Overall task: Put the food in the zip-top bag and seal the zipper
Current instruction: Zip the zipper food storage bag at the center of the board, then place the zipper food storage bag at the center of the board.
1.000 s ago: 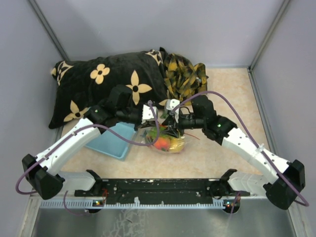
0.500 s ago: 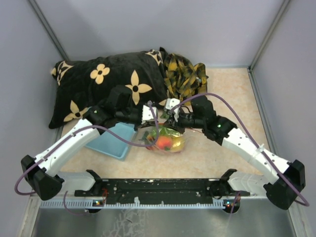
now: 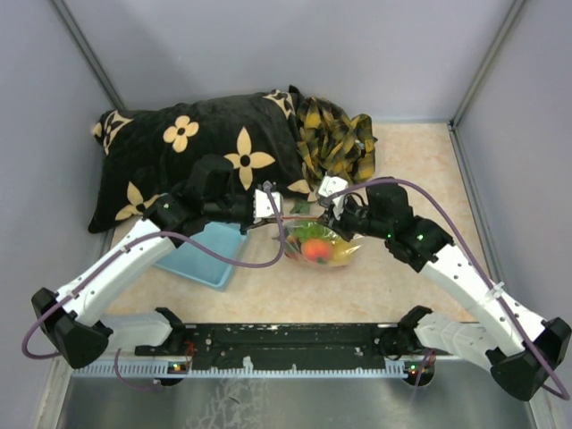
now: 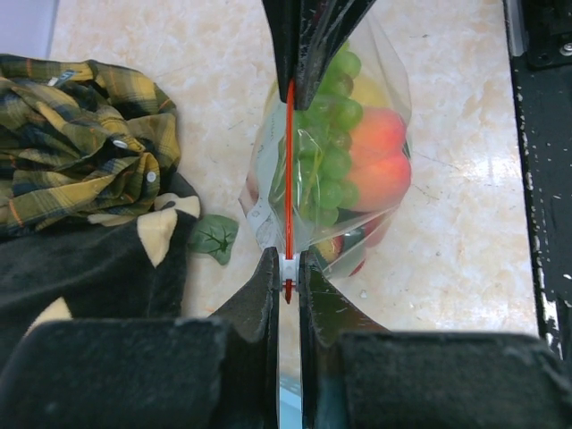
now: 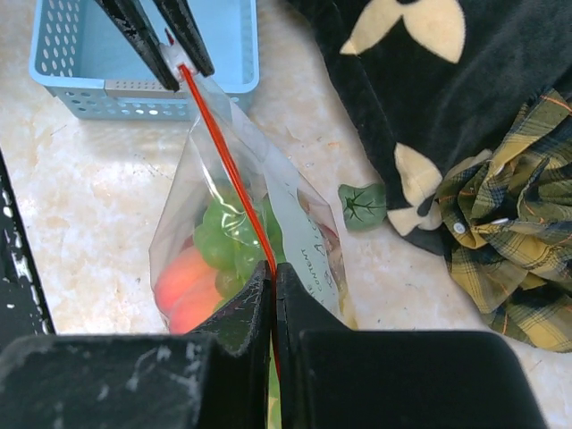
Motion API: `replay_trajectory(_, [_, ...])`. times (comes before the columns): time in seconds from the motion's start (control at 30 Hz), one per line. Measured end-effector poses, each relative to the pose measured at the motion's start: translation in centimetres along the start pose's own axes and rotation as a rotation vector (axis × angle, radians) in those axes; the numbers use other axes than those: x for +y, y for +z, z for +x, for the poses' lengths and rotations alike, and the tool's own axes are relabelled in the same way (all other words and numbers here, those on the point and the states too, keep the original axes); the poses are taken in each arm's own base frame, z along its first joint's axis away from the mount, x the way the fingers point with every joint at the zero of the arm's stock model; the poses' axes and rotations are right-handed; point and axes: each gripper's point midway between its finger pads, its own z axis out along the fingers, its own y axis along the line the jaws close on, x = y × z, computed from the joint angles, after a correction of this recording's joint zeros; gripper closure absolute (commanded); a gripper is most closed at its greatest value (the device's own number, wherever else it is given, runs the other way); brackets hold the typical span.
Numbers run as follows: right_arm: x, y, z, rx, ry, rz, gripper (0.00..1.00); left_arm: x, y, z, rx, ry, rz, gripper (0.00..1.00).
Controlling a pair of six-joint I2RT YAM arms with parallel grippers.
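Note:
The clear zip-top bag (image 3: 323, 249) hangs between my two grippers with food inside: green grapes (image 4: 331, 163) and an orange-red fruit (image 4: 382, 161). Its red zipper (image 4: 288, 179) is stretched straight. My left gripper (image 4: 287, 261) is shut on the zipper's end with the white slider. My right gripper (image 5: 272, 270) is shut on the zipper (image 5: 223, 147) partway along its length. From above, the left gripper (image 3: 275, 217) and right gripper (image 3: 332, 213) face each other over the bag. One green leaf (image 4: 214, 238) lies on the table outside the bag.
A light-blue basket (image 5: 143, 54) sits on the table under the left arm (image 3: 134, 255). The black flowered pillow (image 3: 179, 152) and a plaid cloth (image 3: 335, 134) lie right behind the bag. The dark rail (image 3: 286, 338) runs along the near edge.
My right gripper has shut on the zipper and moved to the right. The bag went right with it and its zipper is now pulled straight. The left gripper kept its grip.

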Motion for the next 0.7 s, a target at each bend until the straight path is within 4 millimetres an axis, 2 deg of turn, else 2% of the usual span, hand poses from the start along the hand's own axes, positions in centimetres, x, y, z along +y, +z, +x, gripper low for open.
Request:
replay_trajectory(0.17, [-0.1,-0.1,0.0,0.001,0.0,0.005,1.0,0.7,-0.1,0.0,-0.008,-0.005,-0.038,0.89])
replay_trajectory(0.2, [-0.1,-0.1,0.0,0.001,0.002,0.006,1.0,0.8,0.0,0.1,-0.01,-0.011,-0.042,0.84])
replay_trajectory(0.3, [-0.2,0.0,0.0,-0.004,0.009,0.006,1.0,0.9,0.2,0.4,-0.015,-0.032,-0.057,0.58])
replay_trajectory(0.4, [-0.7,0.6,0.9,0.015,0.034,0.019,1.0,1.0,-0.3,1.3,0.003,-0.07,-0.091,0.47])
replay_trajectory(0.47, [-1.0,1.4,1.5,0.03,0.049,0.022,1.0,1.4,-0.8,1.8,0.014,-0.091,-0.139,0.34])
replay_trajectory(0.53, [-1.4,2.2,1.8,0.038,0.055,0.03,0.99,1.7,-1.5,2.1,0.015,-0.103,-0.195,0.27])
replay_trajectory(0.6, [-2.0,2.9,2.0,0.046,0.063,0.053,0.88,2.2,-2.5,2.2,0.011,-0.112,-0.272,0.21])
replay_trajectory(0.7, [-3.0,3.3,2.5,0.065,0.08,0.105,0.7,3.7,-4.1,2.3,-0.001,-0.129,-0.406,0.19])
